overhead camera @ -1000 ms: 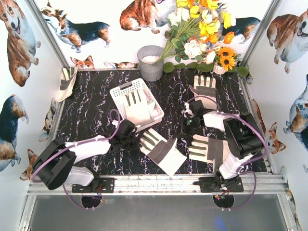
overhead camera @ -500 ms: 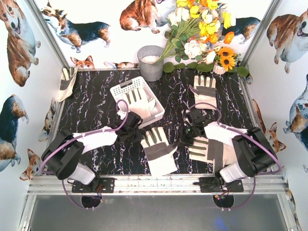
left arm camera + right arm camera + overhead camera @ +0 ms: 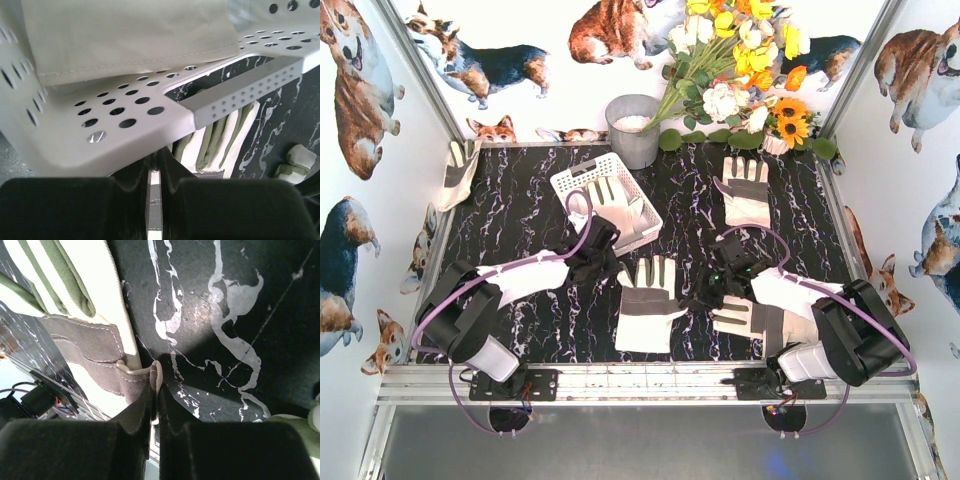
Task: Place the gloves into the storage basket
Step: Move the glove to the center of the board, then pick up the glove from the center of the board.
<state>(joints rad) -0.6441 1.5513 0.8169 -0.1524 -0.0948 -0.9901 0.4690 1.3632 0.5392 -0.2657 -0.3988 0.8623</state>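
A cream-and-grey glove (image 3: 645, 305) lies flat at the table's middle, fingers pointing away. My left gripper (image 3: 602, 258) is shut on its left edge, right against the near corner of the white storage basket (image 3: 572, 185). In the left wrist view the jaws (image 3: 156, 152) pinch a thin strip of stitched fabric under the basket's perforated wall (image 3: 115, 110). My right gripper (image 3: 712, 290) is shut on a fold of the same glove's right edge (image 3: 95, 345). One glove (image 3: 610, 203) lies in the basket. Another glove (image 3: 745, 190) lies at the far right, and a third (image 3: 760, 318) lies under my right arm.
A grey metal bucket (image 3: 633, 130) stands behind the basket, beside a bunch of flowers (image 3: 740, 70) at the back. One more glove (image 3: 455, 170) hangs at the left wall. The metal rail (image 3: 640, 380) runs along the near edge.
The middle glove has turned from slanted to straight and slid left. My left gripper moved up against the basket, which shifted back a little. My right gripper came nearer.
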